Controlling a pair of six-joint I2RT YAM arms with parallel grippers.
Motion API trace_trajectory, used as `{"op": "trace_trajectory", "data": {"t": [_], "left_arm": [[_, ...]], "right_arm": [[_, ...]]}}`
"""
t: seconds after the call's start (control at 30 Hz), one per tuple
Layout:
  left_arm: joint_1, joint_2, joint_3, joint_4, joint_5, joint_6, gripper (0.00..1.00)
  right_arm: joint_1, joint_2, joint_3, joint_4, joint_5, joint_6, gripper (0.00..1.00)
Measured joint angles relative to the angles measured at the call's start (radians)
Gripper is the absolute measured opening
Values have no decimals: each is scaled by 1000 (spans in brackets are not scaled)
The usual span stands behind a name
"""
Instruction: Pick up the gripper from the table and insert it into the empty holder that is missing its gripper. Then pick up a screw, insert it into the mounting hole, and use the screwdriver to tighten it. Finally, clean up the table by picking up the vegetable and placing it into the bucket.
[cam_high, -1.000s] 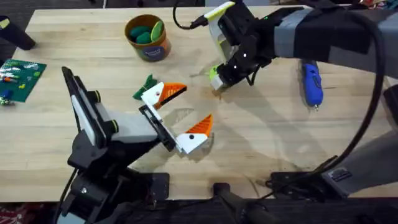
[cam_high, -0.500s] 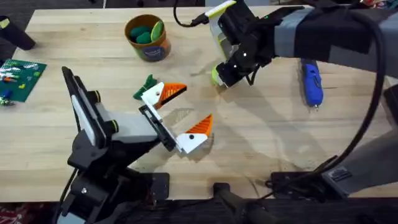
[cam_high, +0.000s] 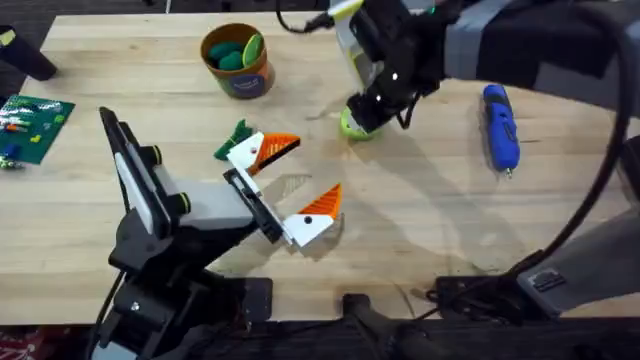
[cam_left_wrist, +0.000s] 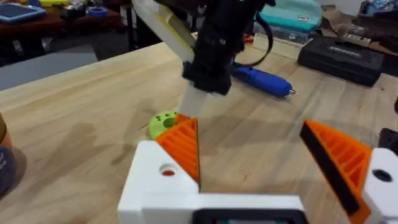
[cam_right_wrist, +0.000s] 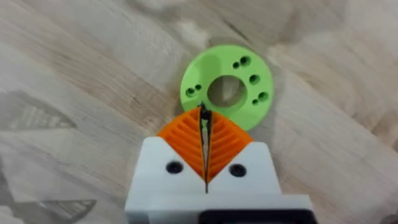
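Across the tabletop (cam_high: 420, 230), seen from overhead, the left arm rises from 7 o'clock with its black holder (cam_high: 250, 205) near the centre. Both white fingers, one (cam_high: 250, 152) toward 11 o'clock and the other (cam_high: 305, 228) toward 5 o'clock, appear seated on the holder, so the insertion looks done. Whether a screw sits in a mounting hole I cannot tell. The bucket (cam_high: 243, 80) stands at 11 o'clock with green pieces inside. The screwdriver (cam_high: 500, 125) lies flat at 2 o'clock, apart from both arms, so tightening looks not yet done. The vegetable (cam_high: 237, 133) lies on the wood just beside the upper finger, not yet in the bucket. The left gripper (cam_high: 312, 168) is spread wide and holds nothing. The right gripper (cam_right_wrist: 204, 124), at 1 o'clock, has its orange pads pressed together, the tip at the rim of a lime-green ring (cam_right_wrist: 208, 68). Whether something tiny is pinched between the pads I cannot tell.
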Motion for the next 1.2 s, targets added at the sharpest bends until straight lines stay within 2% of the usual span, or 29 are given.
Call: {"op": "trace_trajectory", "data": {"t": [0.2, 0.63, 1.2], "left_arm": [[0, 0, 0, 0, 0, 0, 986], [0, 0, 0, 0, 0, 0, 986], [0, 0, 0, 0, 0, 0, 986]], "right_arm": [[0, -13, 132, -106, -3, -1, 7], [23, -26, 337, -338, -2, -31, 7], [235, -26, 636, -520, -3, -112, 7]]}}
